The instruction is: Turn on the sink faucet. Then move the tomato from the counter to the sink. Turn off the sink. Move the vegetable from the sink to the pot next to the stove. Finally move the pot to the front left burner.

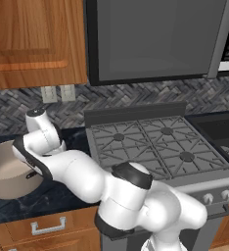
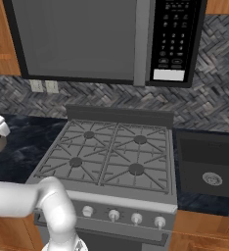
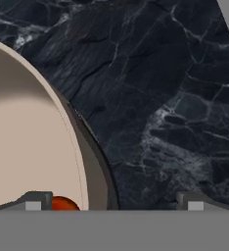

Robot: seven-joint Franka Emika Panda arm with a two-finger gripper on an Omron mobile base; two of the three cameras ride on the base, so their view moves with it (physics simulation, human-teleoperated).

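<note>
Pot (image 1: 9, 171) stands on the dark marble bench (image 1: 53, 196), just left of the stove (image 1: 155, 147). A small red-orange patch, probably the tomato (image 3: 63, 203), is seen low inside the pot in the hand view, though little of it shows past the finger tip.

Step in hand is judged to be the last one: the vegetable appears already dropped in, and the pot is yet to be moved to the front left burner (image 1: 120, 162).

Gripper (image 3: 114, 205) is held with its jaws at full spread and nothing between them. The pot's rim (image 3: 89, 162) is straddled: one finger tip is seen over the pot's interior, the other over the bench outside the wall.

Arm is folded leftward from the base, elbow low over the bench edge, wrist bent above the pot's right side.

Next move is judged to call for lowering over the rim, closing on the wall, then lifting and carrying the pot rightward onto the grate without tipping the contents.
</note>
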